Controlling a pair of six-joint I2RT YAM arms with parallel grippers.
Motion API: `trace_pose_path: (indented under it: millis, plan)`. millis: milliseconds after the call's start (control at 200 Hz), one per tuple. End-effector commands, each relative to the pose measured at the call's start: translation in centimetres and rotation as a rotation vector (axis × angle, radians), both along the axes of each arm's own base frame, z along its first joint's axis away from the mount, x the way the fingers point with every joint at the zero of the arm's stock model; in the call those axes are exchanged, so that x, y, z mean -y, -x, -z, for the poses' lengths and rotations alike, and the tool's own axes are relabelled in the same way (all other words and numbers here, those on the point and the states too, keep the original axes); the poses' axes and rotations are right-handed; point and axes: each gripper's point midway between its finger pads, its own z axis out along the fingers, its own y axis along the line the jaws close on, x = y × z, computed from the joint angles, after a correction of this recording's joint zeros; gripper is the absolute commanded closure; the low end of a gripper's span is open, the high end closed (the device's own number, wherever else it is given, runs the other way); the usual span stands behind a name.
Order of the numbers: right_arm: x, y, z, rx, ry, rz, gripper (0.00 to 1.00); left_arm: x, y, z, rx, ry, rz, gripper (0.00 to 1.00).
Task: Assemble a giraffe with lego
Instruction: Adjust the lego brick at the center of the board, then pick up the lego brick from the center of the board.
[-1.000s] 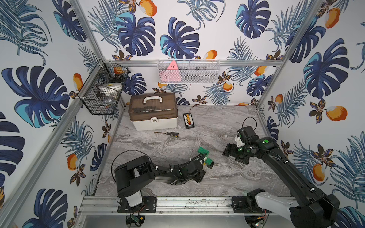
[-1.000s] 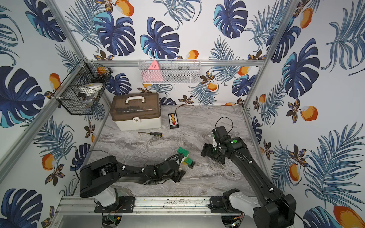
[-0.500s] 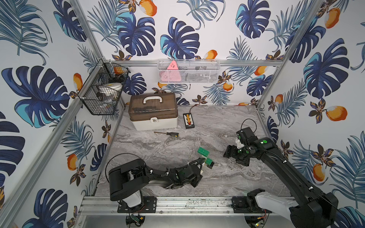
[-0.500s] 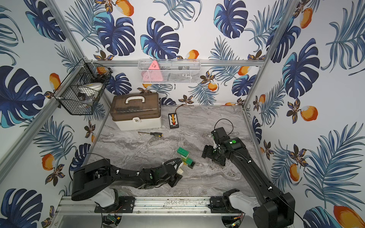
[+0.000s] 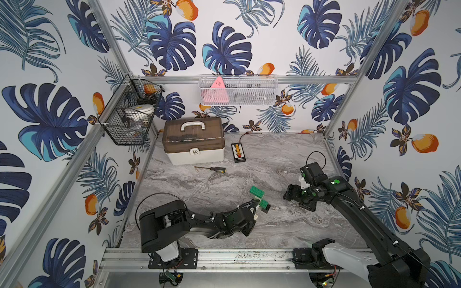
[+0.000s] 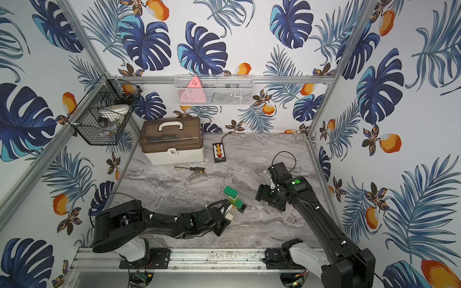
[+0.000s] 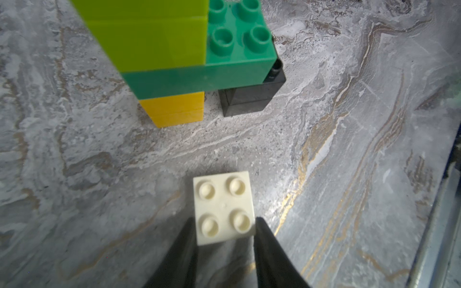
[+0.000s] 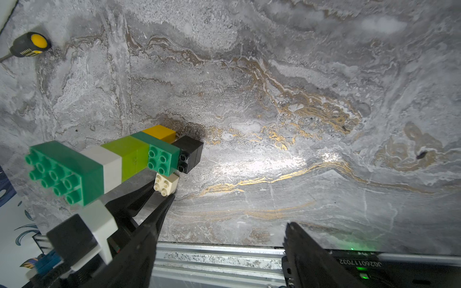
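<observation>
Around the left gripper (image 7: 224,220)
A square brick (image 7: 223,207) lies on the table (image 7: 74,174) between its fingertips, both touching the brick's sides. Just ahead of the tips, apart from the brick, the giraffe (image 7: 162,42) stands upright. Farther ahead, past the giraffe, sits the right gripper (image 5: 298,201). Well off to the left gripper's left lie the screwdriver (image 5: 214,169) and, beyond it, the toolbox (image 5: 194,142).

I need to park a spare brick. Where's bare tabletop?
Bare marble: back right, between the control box and the right gripper; also the front strip from the left gripper to the right arm. Crowded: around the giraffe and white brick; toolbox and screwdriver take back left.
</observation>
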Motion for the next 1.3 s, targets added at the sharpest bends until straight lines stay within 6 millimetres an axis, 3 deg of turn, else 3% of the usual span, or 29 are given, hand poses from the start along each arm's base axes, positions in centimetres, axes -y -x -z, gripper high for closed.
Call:
trace_pose_path:
  millis: [0,225,350,500,595,690,871,946,1061,1296]
  plan:
    - [0.1,0.1,0.1,-0.001,-0.003,0.017,0.17,-1.8,0.9,1.0,-0.039,-0.074,-0.002,0.62]
    - [-0.3,0.1,0.6,0.003,-0.032,0.028,0.17,-3.3,2.1,-0.3,-0.045,-0.096,-0.018,0.62]
    - [-0.5,0.0,1.0,0.009,-0.046,0.038,0.17,-4.8,3.3,0.1,-0.058,-0.139,-0.023,0.61]
    - [-0.6,0.0,1.3,0.015,-0.06,0.042,0.17,-5.9,4.6,1.3,-0.088,-0.185,-0.02,0.45]
    - [-0.6,0.0,1.2,0.021,-0.061,0.043,0.17,-5.9,4.7,1.1,-0.091,-0.192,-0.021,0.3]
    - [-0.5,-0.1,1.0,0.036,-0.061,0.044,0.17,-5.7,4.5,0.4,-0.084,-0.199,-0.03,0.23]
    - [-0.6,-0.1,0.9,0.042,-0.069,0.047,0.17,-4.6,3.8,-0.1,-0.128,-0.231,-0.073,0.24]
    - [-0.6,-0.1,0.9,0.046,-0.073,0.047,0.17,-4.0,4.2,0.3,-0.196,-0.248,-0.082,0.26]
    - [-0.6,-0.1,0.5,0.061,-0.077,0.045,0.17,-3.5,5.0,-0.9,-0.291,-0.256,-0.12,0.26]
    - [-1.0,-0.5,0.8,0.096,-0.11,0.056,0.17,-5.2,4.8,-3.8,-0.324,-0.448,-0.192,0.26]
